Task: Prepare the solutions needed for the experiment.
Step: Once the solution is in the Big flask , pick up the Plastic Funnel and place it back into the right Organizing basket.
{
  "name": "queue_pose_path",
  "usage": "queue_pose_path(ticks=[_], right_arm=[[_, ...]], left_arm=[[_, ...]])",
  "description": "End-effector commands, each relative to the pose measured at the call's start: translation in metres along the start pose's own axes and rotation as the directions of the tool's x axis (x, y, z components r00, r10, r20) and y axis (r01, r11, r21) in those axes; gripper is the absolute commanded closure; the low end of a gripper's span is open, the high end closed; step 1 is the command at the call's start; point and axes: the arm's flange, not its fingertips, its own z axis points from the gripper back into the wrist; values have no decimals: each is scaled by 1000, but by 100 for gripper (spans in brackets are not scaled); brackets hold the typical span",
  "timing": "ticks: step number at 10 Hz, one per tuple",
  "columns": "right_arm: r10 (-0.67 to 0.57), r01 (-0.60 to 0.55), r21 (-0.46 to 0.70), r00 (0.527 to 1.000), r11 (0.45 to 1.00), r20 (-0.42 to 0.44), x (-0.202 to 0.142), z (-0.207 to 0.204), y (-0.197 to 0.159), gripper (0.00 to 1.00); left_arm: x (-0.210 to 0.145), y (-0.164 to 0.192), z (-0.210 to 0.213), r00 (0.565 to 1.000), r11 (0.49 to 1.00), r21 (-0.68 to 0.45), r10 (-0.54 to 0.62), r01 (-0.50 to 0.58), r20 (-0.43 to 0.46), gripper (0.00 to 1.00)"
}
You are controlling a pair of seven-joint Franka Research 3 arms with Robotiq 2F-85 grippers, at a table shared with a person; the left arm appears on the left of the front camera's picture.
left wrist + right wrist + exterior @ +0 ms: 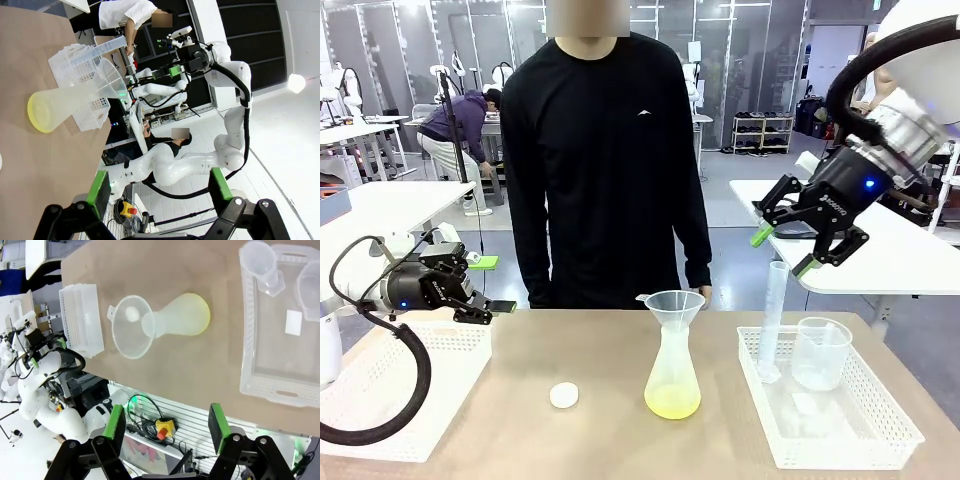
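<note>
A shallow layer of pale yellow-green solution lies in the bottom of a translucent conical flask at the table's middle, with a clear funnel in its neck. My right gripper hangs open high above the right tray, empty. From above, the right wrist view has the flask and funnel beyond the open right gripper. My left gripper is open and empty over the left tray, fingers pointing toward the middle. In the left wrist view the left gripper is aimed past the flask.
A white round cap lies left of the flask. The right tray holds a tall graduated cylinder and a clear beaker. A white basket tray sits at the left. A person in black stands at the far edge.
</note>
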Motion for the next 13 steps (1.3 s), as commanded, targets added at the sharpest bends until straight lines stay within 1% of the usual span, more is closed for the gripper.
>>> queue_pose_path(ticks=[1,2,3,4,8,11,12,13], right_arm=[[-4,4,6,1000,1000,11,16,-22,17,16],[-19,19,-6,1000,1000,0,23,-34,21,16],[-1,1,-5,1000,1000,-13,29,-48,25,16],[-5,6,13,1000,1000,-23,33,-60,27,16],[-10,11,20,1000,1000,-28,47,-100,45,16],[-42,42,-1,997,999,-60,53,-117,50,16],[-64,63,-16,996,998,-54,55,-120,49,16],[-58,57,-9,996,998,-66,56,-123,49,16]], left_arm=[[1,-1,-1,1000,1000,1,-4,4,4,0],[1,-1,-1,1000,1000,1,-4,4,4,0],[1,-1,-1,1000,1000,1,-4,4,4,0],[1,-1,-1,1000,1000,1,-4,4,4,0],[1,-1,-1,1000,1000,1,-4,4,4,0],[1,-1,-1,1000,1000,1,-4,4,4,0],[1,-1,-1,1000,1000,1,-4,4,4,0],[1,-1,-1,1000,1000,1,-4,4,4,0]])
